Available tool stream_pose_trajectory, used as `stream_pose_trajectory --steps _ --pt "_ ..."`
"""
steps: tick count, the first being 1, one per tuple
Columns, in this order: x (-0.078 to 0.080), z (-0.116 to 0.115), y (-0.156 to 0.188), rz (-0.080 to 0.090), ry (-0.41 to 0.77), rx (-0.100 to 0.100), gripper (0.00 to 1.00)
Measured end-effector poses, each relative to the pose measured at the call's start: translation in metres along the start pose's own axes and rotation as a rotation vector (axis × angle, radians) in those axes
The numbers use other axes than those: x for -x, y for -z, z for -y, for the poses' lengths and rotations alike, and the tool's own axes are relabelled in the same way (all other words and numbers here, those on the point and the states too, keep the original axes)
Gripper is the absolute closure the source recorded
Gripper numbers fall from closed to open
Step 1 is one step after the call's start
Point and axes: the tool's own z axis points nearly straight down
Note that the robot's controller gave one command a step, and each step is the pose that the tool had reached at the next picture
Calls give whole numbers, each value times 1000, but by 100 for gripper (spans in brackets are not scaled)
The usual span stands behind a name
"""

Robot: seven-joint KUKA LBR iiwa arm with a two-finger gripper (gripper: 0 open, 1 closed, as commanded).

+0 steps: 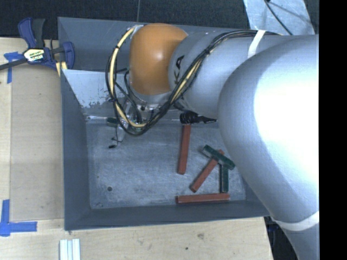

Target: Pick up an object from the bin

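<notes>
My gripper (136, 114) hangs low over the back left part of the bin, largely hidden beneath the wrist's orange cover and cables. Just left of it a small dark green piece (113, 121) lies on the floor by the back wall. Below that sits a small dark bit (114, 143). A reddish-brown stick (184, 149) lies lengthwise to the right of the gripper, apart from it. What is under the gripper is hidden.
At the front right lie a slanted reddish-brown stick (204, 176), a flat one (203, 199) along the front wall, and two dark green sticks (218, 157) (224, 180). The big grey arm covers the bin's right side.
</notes>
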Motion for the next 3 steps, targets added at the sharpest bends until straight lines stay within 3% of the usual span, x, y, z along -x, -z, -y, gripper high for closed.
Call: stream_pose_trajectory --steps 1,2,3 --pt "-1 7 -52 -11 -61 -6 0" --pt "-1 7 -52 -11 -60 -7 0" --pt "0 7 -50 -6 -60 -4 100"
